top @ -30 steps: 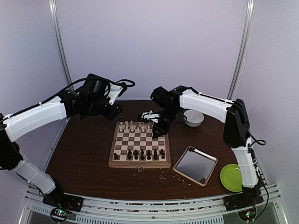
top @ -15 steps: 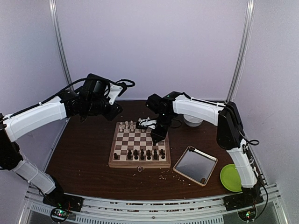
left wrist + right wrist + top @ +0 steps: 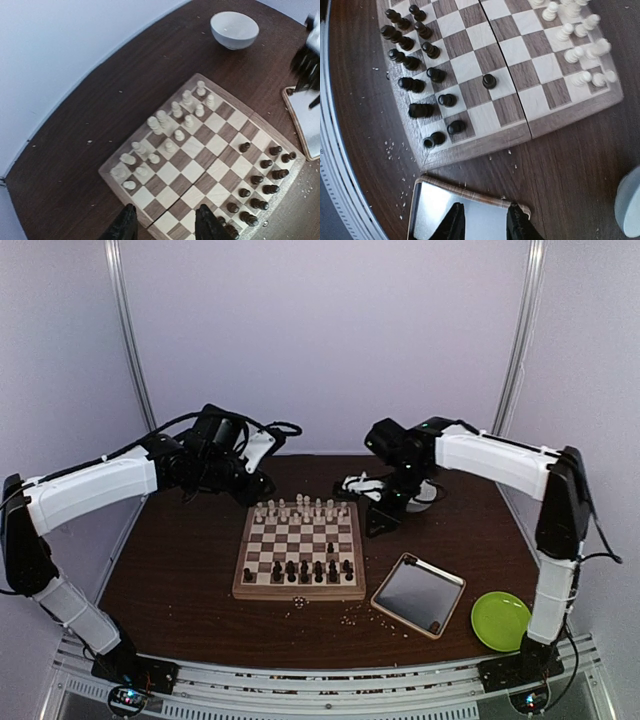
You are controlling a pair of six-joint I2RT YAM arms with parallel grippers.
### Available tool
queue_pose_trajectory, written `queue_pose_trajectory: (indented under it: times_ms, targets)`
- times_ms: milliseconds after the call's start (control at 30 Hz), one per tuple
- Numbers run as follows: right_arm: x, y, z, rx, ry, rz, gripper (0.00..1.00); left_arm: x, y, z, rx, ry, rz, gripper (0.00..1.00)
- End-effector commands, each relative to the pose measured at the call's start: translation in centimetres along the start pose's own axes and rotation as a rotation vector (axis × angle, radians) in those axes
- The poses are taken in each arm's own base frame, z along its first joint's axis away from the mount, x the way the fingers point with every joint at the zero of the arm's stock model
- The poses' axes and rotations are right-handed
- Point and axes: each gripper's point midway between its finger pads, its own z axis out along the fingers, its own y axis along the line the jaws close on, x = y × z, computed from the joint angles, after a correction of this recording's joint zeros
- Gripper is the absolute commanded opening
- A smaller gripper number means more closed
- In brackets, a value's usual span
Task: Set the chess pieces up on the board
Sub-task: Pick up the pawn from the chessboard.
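Observation:
The board (image 3: 300,592) lies mid-table. Cream chess pieces (image 3: 300,508) fill its far rows and dark chess pieces (image 3: 300,568) its near rows. One dark pawn (image 3: 330,547) stands alone two rows ahead, also seen in the right wrist view (image 3: 489,81). My right gripper (image 3: 376,523) hangs just off the board's right edge, open (image 3: 485,225) and holding nothing. My left gripper (image 3: 256,483) hovers over the board's far left corner, open (image 3: 165,225), with only board squares (image 3: 192,170) between its fingers.
The metal tray (image 3: 415,592) sits right of the board, with a green plate (image 3: 500,620) beyond it. A white bowl (image 3: 234,29) stands at the back right, partly behind the right arm. Pale crumbs (image 3: 350,615) dot the table in front of the board.
My right gripper opened, left the dark pawn on the board and drew back to the right, off the board. The left arm shifted slightly toward the board.

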Motion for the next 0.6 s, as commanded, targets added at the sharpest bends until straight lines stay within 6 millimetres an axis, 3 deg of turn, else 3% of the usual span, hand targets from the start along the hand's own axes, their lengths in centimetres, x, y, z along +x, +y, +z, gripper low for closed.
queue_pose_trajectory:
  times_ms: [0, 67, 167, 267, 433, 567]
  targets:
    - [3.3, 0.3, -5.1, 0.019, -0.149, 0.000, 0.29, -0.9, -4.7, 1.6, 0.228, -0.017, -0.019, 0.41]
    - [5.0, 0.7, -6.2, 0.021, -0.219, 0.008, 0.30, -0.8, -6.7, 2.8, 0.318, 0.003, -0.033, 0.41]
    - [6.8, 0.9, -5.9, 0.066, -0.288, 0.025, 0.30, -0.6, -10.4, 4.0, 0.457, 0.051, -0.020, 0.40]
    - [7.9, 1.5, -5.4, 0.070, -0.289, -0.011, 0.30, 0.3, -12.3, 5.6, 0.463, 0.115, 0.012, 0.39]
    - [7.7, 1.0, -5.8, 0.084, -0.294, -0.006, 0.30, 1.6, -12.5, 9.1, 0.395, 0.202, -0.021, 0.38]
    - [8.6, 1.1, -4.8, 0.078, -0.260, -0.035, 0.30, 2.5, -13.0, 11.2, 0.381, 0.243, -0.034, 0.40]
